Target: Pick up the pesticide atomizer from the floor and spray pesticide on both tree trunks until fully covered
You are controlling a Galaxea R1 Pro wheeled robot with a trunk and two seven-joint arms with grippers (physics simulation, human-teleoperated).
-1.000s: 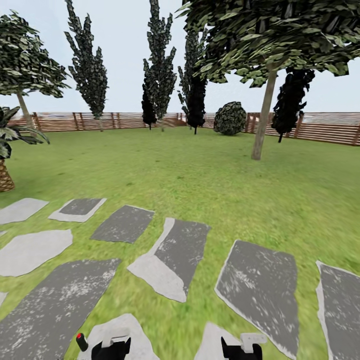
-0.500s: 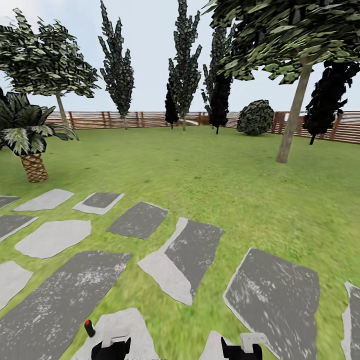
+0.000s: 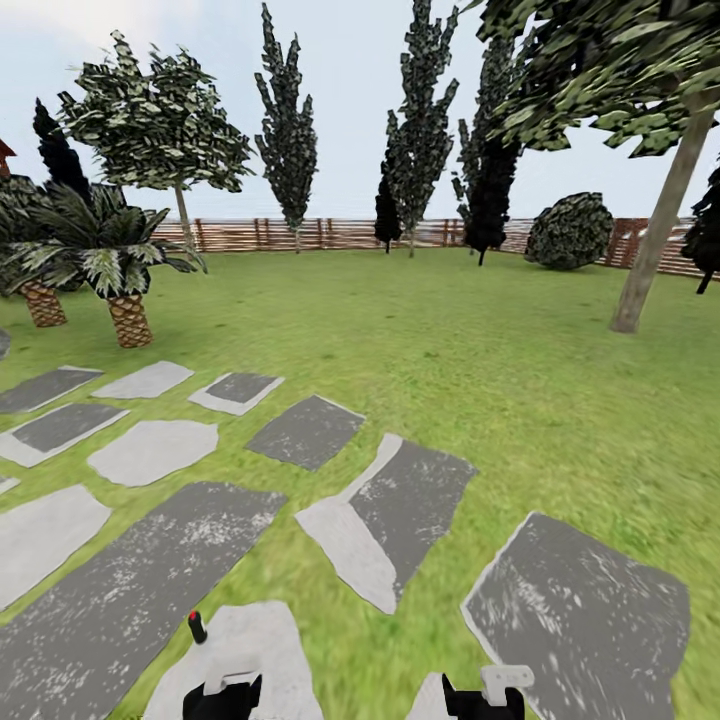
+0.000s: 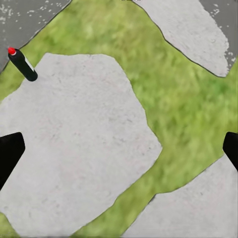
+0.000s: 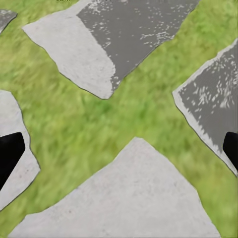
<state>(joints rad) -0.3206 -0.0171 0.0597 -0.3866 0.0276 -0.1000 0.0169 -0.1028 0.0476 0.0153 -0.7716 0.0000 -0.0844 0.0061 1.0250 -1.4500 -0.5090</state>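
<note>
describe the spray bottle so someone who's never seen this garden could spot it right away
Start at the grey paving slabs that cross the lawn in front of the robot, then find the pale slab just ahead of the left gripper. At that slab's edge stands the pesticide atomizer, a slim dark bottle with a red top, the one small upright thing among flat stones.

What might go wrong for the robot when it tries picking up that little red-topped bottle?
The pesticide atomizer is slim and stands on the edge of a pale paving slab, so a nudge from the open left gripper could topple or roll it. It also sits off to one side of that gripper, so a straight reach would probably miss.
</note>
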